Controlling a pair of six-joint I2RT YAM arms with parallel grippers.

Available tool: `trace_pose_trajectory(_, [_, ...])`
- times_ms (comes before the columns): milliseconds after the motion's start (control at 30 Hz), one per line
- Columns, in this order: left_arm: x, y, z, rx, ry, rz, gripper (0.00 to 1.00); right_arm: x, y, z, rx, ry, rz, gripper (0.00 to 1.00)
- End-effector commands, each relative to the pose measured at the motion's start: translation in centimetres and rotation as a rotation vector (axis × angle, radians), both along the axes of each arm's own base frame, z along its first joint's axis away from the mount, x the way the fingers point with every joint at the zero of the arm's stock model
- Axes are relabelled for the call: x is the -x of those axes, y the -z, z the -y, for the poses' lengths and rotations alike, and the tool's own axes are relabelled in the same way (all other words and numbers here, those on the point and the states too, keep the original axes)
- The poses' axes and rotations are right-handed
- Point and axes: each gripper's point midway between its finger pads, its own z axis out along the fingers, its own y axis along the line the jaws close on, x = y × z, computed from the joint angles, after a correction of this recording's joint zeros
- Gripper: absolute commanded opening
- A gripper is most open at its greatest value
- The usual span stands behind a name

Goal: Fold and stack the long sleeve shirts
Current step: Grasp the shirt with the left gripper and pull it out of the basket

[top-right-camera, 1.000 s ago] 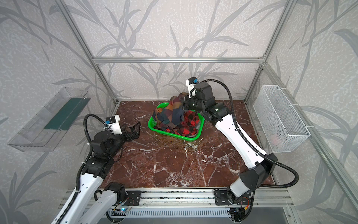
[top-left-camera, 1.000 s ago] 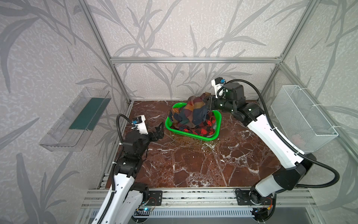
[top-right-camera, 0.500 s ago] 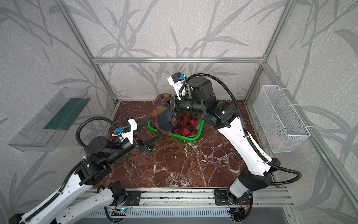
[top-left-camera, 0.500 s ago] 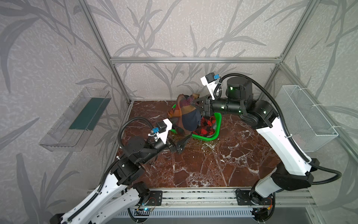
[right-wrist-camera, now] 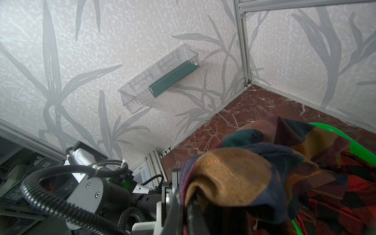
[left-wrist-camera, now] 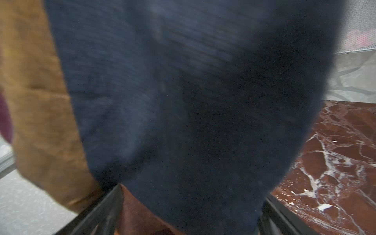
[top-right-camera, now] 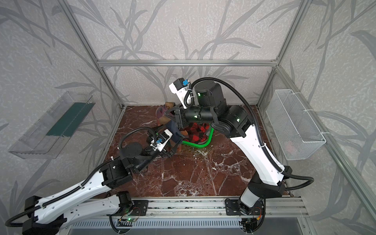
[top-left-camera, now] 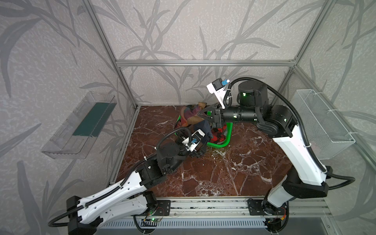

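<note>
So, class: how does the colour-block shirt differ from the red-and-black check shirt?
The colour-block shirt hangs from the right hand; the check shirt lies in the green basket. Colour-block shirt: large blocks; check shirt: small squares. Both unfolded.

This is a robotics lab test cell: an aluminium frame [top-left-camera: 203,63] holds leaf-patterned wall panels [top-left-camera: 203,30] around a red marble-look desk [top-left-camera: 223,173]. The left arm [top-left-camera: 114,197] and right arm [top-left-camera: 295,154] bolt to a rail [top-left-camera: 203,205] at 6 o'clock. A clear bin [top-left-camera: 79,126] hangs at 9 and a wire basket [top-left-camera: 323,122] at 3.
</note>
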Motion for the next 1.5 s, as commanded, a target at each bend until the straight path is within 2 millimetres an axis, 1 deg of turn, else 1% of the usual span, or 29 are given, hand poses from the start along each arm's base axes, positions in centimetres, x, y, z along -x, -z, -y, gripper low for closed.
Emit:
trace_pose_trajectory(0, [-0.5, -2.7, -1.2, 0.042, -0.077, 0.073, 0.90, 1.2, -1.3, 0.2, -0.046, -0.016, 0.012, 0.00])
trace_pose_trajectory(67, [-0.5, -2.6, -1.1, 0.054, -0.068, 0.070, 0.76, 1.3, -1.2, 0.1, -0.055, -0.017, -0.003, 0.00])
trace_pose_trajectory(133, [-0.4, -2.5, -1.2, 0.063, -0.068, 0.064, 0.59, 1.3, -1.1, 0.1, -0.058, -0.013, -0.017, 0.00])
trace_pose_trajectory(200, [-0.2, -2.7, -1.3, 0.067, -0.062, 0.072, 0.48, 1.3, -0.9, 0.1, -0.064, -0.009, -0.026, 0.00])
trace_pose_trajectory(267, [0.0, -2.9, -1.4, 0.066, -0.055, 0.074, 0.32, 1.0, -0.6, 0.2, -0.067, 0.013, -0.031, 0.00])
trace_pose_trajectory(300, [0.0, -3.1, -1.5, 0.065, -0.053, 0.072, 0.21, 0.8, -0.5, 0.2, -0.069, 0.024, -0.030, 0.00])
trace_pose_trajectory(333, [0.1, -3.3, -1.6, 0.062, -0.056, 0.070, 0.02, 0.5, -0.3, 0.3, -0.069, 0.041, -0.030, 0.00])
trace_pose_trajectory(400, [0.1, -3.6, -2.1, 0.070, -0.069, 0.072, 0.00, 0.1, 0.1, 0.6, -0.069, 0.072, -0.026, 0.00])
trace_pose_trajectory(467, [0.4, -4.6, -3.0, 0.096, -0.088, 0.091, 0.00, -1.0, 0.8, 1.3, -0.069, 0.129, -0.037, 0.00])
trace_pose_trajectory(500, [0.5, -5.2, -3.7, 0.112, -0.103, 0.097, 0.00, -1.6, 1.2, 1.9, -0.073, 0.156, -0.049, 0.03])
trace_pose_trajectory(533, [0.8, -6.1, -4.5, 0.138, -0.118, 0.100, 0.00, -2.6, 1.8, 2.7, -0.080, 0.194, -0.070, 0.11])
trace_pose_trajectory(567, [1.2, -7.2, -5.5, 0.162, -0.132, 0.104, 0.00, -3.8, 2.6, 3.7, -0.091, 0.237, -0.103, 0.17])
trace_pose_trajectory(600, [1.5, -8.1, -6.4, 0.184, -0.143, 0.104, 0.00, -4.9, 3.4, 4.7, -0.102, 0.276, -0.134, 0.20])
trace_pose_trajectory(633, [2.0, -9.3, -7.4, 0.215, -0.156, 0.099, 0.00, -6.2, 4.5, 6.0, -0.115, 0.319, -0.178, 0.25])
trace_pose_trajectory(667, [2.4, -10.5, -8.6, 0.241, -0.175, 0.099, 0.00, -7.8, 5.8, 7.7, -0.120, 0.383, -0.217, 0.29])
trace_pose_trajectory(700, [2.9, -11.7, -9.8, 0.262, -0.191, 0.106, 0.00, -8.9, 6.9, 9.0, -0.115, 0.427, -0.232, 0.33])
trace_pose_trajectory(733, [3.4, -13.2, -11.1, 0.292, -0.210, 0.117, 0.00, -10.0, 8.1, 10.4, -0.107, 0.475, -0.244, 0.39])
trace_pose_trajectory(800, [4.4, -16.0, -13.8, 0.334, -0.257, 0.154, 0.00, -11.6, 10.1, 12.7, -0.083, 0.565, -0.261, 0.47])
trace_pose_trajectory(833, [5.0, -17.6, -15.3, 0.356, -0.279, 0.180, 0.00, -12.6, 11.7, 14.1, -0.061, 0.621, -0.279, 0.51])
trace_pose_trajectory(900, [6.1, -20.2, -17.3, 0.393, -0.298, 0.209, 0.00, -13.9, 14.2, 15.8, -0.030, 0.687, -0.309, 0.57])
trace_pose_trajectory(933, [6.7, -21.5, -18.1, 0.412, -0.293, 0.223, 0.00, -14.5, 15.6, 16.6, -0.014, 0.718, -0.327, 0.60])
trace_pose_trajectory(967, [7.0, -22.2, -18.5, 0.417, -0.291, 0.228, 0.00, -15.0, 17.0, 17.2, 0.003, 0.742, -0.346, 0.61])
trace_pose_trajectory(1067, [8.2, -25.6, -20.0, 0.448, -0.278, 0.260, 0.00, -16.8, 21.9, 19.0, 0.060, 0.814, -0.408, 0.64])
trace_pose_trajectory(1167, [8.7, -28.0, -20.7, 0.439, -0.279, 0.286, 0.00, -18.0, 26.3, 19.6, 0.105, 0.841, -0.464, 0.64])
trace_pose_trajectory(1200, [8.8, -28.5, -20.9, 0.438, -0.281, 0.286, 0.00, -18.3, 27.3, 19.7, 0.116, 0.847, -0.474, 0.64])
trace_pose_trajectory(1233, [8.9, -28.9, -21.1, 0.438, -0.282, 0.283, 0.00, -18.6, 28.9, 19.9, 0.136, 0.857, -0.495, 0.64])
trace_pose_trajectory(1267, [8.9, -28.9, -21.0, 0.428, -0.281, 0.280, 0.00, -18.8, 30.1, 20.1, 0.154, 0.868, -0.511, 0.64])
trace_pose_trajectory(1367, [8.5, -28.1, -20.5, 0.390, -0.288, 0.267, 0.00, -19.5, 33.0, 20.6, 0.197, 0.902, -0.536, 0.62])
trace_pose_trajectory(1467, [7.9, -26.8, -19.9, 0.364, -0.299, 0.253, 0.00, -20.0, 36.1, 21.6, 0.251, 0.946, -0.564, 0.59])
